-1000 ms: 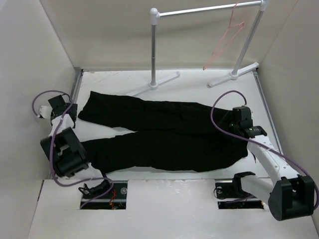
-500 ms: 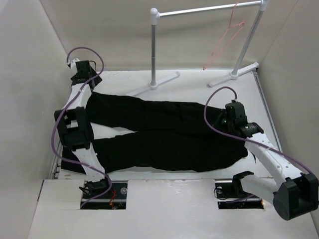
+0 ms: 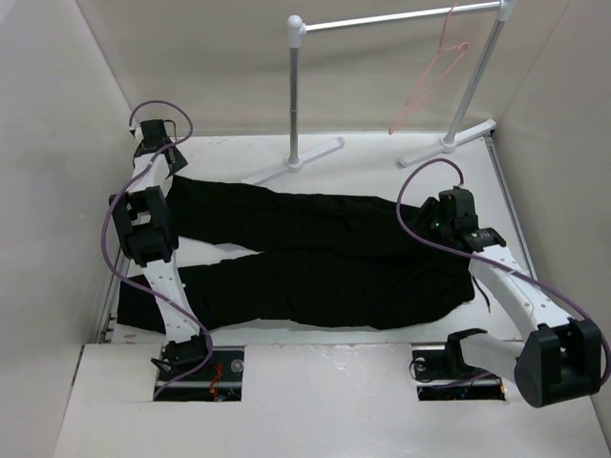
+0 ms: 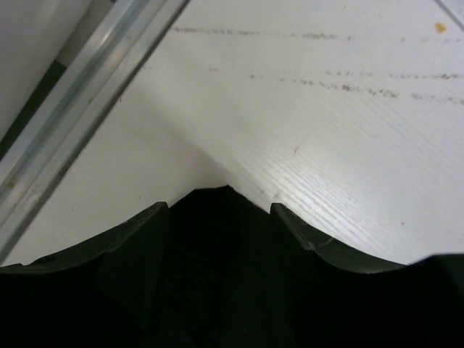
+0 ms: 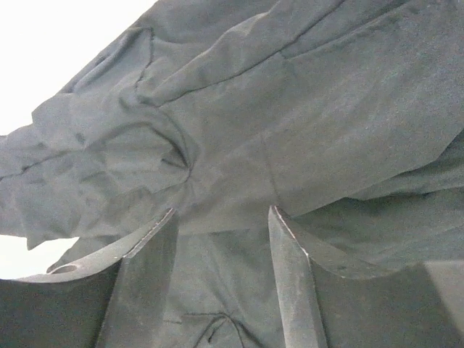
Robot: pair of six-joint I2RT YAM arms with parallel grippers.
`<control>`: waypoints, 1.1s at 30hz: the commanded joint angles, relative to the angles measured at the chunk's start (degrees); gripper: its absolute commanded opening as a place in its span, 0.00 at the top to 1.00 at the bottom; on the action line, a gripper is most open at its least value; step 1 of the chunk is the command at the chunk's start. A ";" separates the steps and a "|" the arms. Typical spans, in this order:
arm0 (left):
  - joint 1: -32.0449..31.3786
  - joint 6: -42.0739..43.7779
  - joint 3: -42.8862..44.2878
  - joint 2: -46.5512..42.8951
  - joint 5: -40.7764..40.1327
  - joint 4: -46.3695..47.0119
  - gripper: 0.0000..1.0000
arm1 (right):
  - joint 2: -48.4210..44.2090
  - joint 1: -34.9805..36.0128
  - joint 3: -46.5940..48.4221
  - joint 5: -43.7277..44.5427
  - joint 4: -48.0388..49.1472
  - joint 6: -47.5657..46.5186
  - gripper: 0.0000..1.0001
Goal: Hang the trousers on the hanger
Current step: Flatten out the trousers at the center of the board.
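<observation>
White worktop (image 3: 382,157), pale walls. Flat across the middle: plain black fabric trousers (image 3: 315,258), waist at 3 o'clock. Spread just over that waist: right gripper (image 5: 221,214). Spread around a cuff corner at 10: left gripper (image 4: 217,210). Hanging bare at 1, well apart: thin pink wire hanger (image 3: 430,81). Grasping step, probably; next, pinch and lift.

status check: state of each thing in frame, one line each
trousers: lying flat on the table, legs to the left, not on the hanger
hanger: hooked on the rail's bar, empty
rail: standing upright at the far edge
left gripper: open, jaws straddling the far leg's hem
right gripper: open, over the waist end, no fabric pinched
</observation>
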 commanded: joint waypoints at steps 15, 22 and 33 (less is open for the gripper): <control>0.87 -4.30 2.04 2.72 4.88 4.23 0.45 | 8.96 -16.41 9.30 11.36 1.14 -1.86 0.30; 1.57 -7.03 2.22 4.30 7.16 4.50 0.49 | 19.85 -22.03 12.46 12.17 3.05 -2.30 0.27; 1.84 -9.14 1.78 5.27 11.03 6.08 0.78 | 30.93 -21.86 21.07 10.49 5.26 -5.29 0.53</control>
